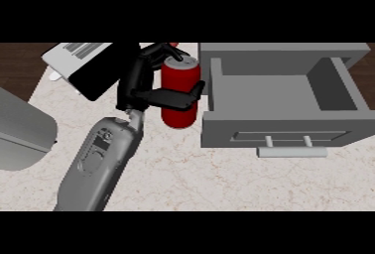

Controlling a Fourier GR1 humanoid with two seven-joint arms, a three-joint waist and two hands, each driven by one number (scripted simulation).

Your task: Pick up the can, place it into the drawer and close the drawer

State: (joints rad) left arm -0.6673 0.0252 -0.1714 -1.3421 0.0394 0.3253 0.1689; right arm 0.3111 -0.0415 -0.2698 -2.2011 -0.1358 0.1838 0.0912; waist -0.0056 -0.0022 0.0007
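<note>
Left hand [139,92]: fingers and thumb curled round the red can [179,96]
Can: upright, beside the drawer's left wall
Drawer [282,116]: open, nothing visible inside

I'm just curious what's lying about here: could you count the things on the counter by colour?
Red: 1, the can, held by the left hand.
Grey: 3, the open drawer, the toaster and the rounded object at the far left.
Total: 4.
</note>
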